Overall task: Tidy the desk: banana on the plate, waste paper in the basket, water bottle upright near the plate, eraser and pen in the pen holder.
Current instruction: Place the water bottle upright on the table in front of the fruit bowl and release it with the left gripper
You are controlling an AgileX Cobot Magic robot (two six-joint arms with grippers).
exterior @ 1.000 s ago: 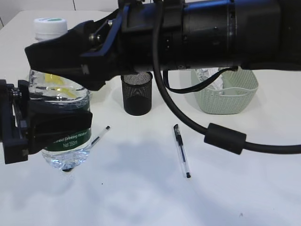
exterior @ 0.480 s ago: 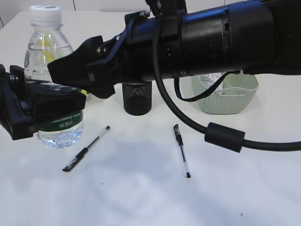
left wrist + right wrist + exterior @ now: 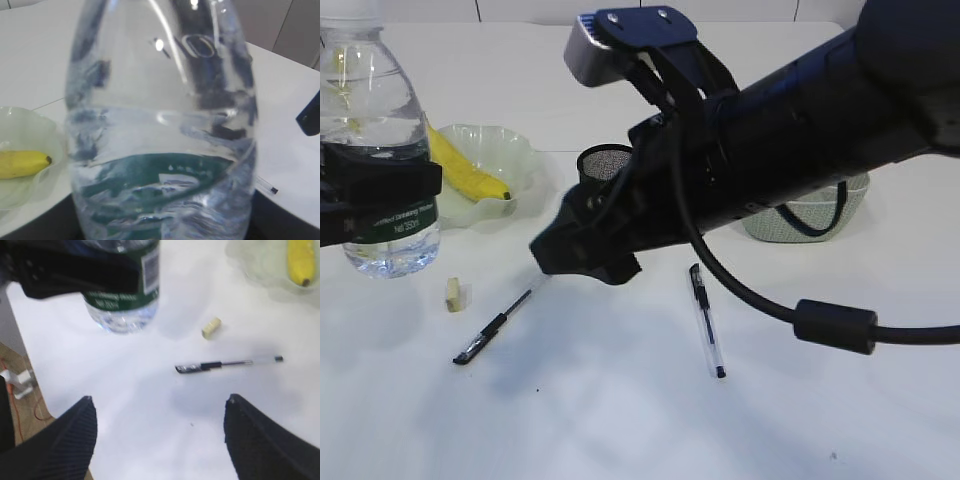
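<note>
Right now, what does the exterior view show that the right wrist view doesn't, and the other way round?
Exterior only: the mesh pen holder, the green basket and a second pen. Right wrist only: the right hand open above bare table. Both: the water bottle upright in the left hand, the eraser, the nearer pen, and the banana on the plate.

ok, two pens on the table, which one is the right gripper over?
The left pen, the one lying beside the eraser. The right gripper hangs open above it in its wrist view. The other pen lies in front of the basket.
</note>
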